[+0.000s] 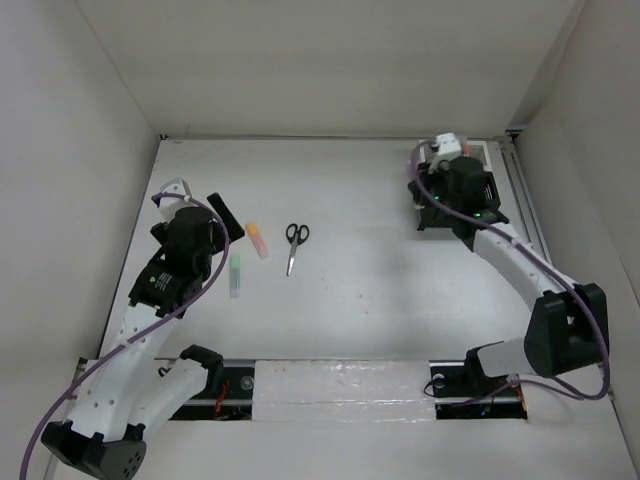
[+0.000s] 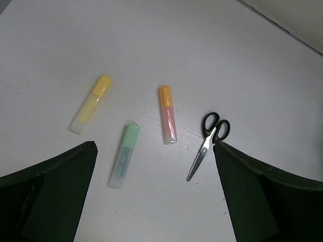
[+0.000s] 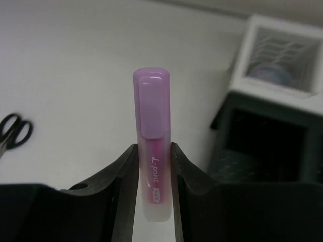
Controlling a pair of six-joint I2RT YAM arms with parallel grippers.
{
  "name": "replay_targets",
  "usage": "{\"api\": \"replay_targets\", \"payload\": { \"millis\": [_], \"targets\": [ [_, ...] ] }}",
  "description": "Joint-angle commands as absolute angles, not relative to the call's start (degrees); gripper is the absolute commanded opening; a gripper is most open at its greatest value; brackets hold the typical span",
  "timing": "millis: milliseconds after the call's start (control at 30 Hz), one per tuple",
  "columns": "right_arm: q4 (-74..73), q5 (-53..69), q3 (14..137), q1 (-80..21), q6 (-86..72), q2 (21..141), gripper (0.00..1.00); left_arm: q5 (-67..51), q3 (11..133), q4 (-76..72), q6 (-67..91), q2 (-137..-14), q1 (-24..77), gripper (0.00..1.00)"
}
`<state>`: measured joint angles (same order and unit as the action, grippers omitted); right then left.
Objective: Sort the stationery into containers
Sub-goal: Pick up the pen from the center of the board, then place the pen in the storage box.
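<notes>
My right gripper (image 3: pixel 153 151) is shut on a purple highlighter (image 3: pixel 151 101) and holds it upright above the table. It is just left of the black mesh organiser (image 3: pixel 267 146) and the white mesh box (image 3: pixel 280 55) joined behind it. My left gripper (image 2: pixel 156 201) is open and empty above the table. Beyond its fingers lie a yellow highlighter (image 2: pixel 92 103), a green highlighter (image 2: pixel 125 155), an orange highlighter (image 2: pixel 168 114) and black-handled scissors (image 2: pixel 209 143). In the top view the orange highlighter (image 1: pixel 258 240), green highlighter (image 1: pixel 236 273) and scissors (image 1: pixel 296 245) lie right of my left gripper (image 1: pixel 215 225).
The containers (image 1: pixel 480 165) stand at the back right, mostly hidden under my right arm. White walls close in the table at the back and both sides. The scissors also show at the left edge of the right wrist view (image 3: pixel 12 131).
</notes>
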<state>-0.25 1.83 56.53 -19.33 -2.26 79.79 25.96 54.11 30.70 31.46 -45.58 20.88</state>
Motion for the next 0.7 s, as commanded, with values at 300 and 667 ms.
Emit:
{"api": "replay_targets", "payload": {
  "millis": [300,667],
  "targets": [
    [20.12,32.78,58.89,11.77,0.79,80.33,0.0,25.14,55.02,28.21,30.41,-44.83,20.74,1.0],
    [33.74,35.06,55.72,17.57,-3.86,88.67,0.0,23.47,55.02,27.69,29.88,-44.82,20.74,1.0]
  ]
}}
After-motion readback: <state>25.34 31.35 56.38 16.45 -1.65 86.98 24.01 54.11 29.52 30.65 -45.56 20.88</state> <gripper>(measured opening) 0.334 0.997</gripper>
